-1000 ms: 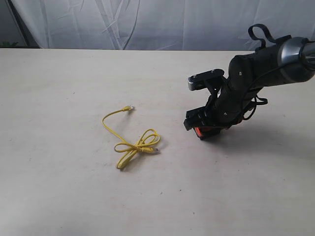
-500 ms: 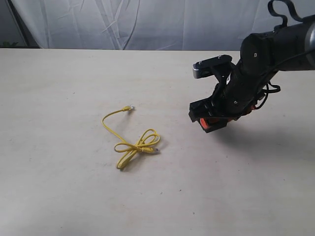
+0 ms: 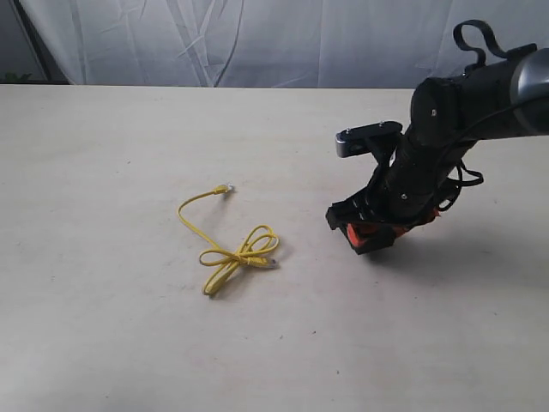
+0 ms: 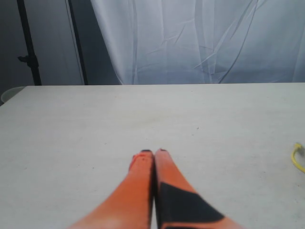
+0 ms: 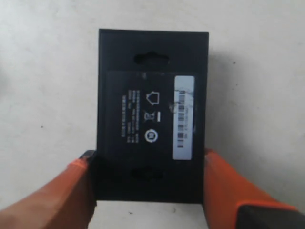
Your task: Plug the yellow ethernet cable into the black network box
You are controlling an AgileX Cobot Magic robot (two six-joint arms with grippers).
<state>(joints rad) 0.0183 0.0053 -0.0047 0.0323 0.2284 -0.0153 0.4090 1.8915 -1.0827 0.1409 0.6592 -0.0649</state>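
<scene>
The black network box (image 5: 152,114), flat with a white barcode label, is gripped at its sides by the orange fingers (image 5: 71,191) of my right gripper (image 5: 148,155). In the exterior view that gripper (image 3: 364,233) holds the box (image 3: 345,215) low over the table at centre right. The yellow ethernet cable (image 3: 232,245) lies loosely looped on the table to the left of the box, one clear plug (image 3: 223,187) pointing away from the loops. My left gripper (image 4: 153,152) is shut and empty over bare table. A bit of the yellow cable (image 4: 298,158) shows at that view's edge.
The table (image 3: 103,326) is pale and plain. A white curtain (image 3: 257,39) hangs behind its far edge. A dark stand pole (image 4: 28,43) stands beyond the table in the left wrist view.
My right arm with the box moved a little to the right, rose, then came back down. The cable has not moved.
</scene>
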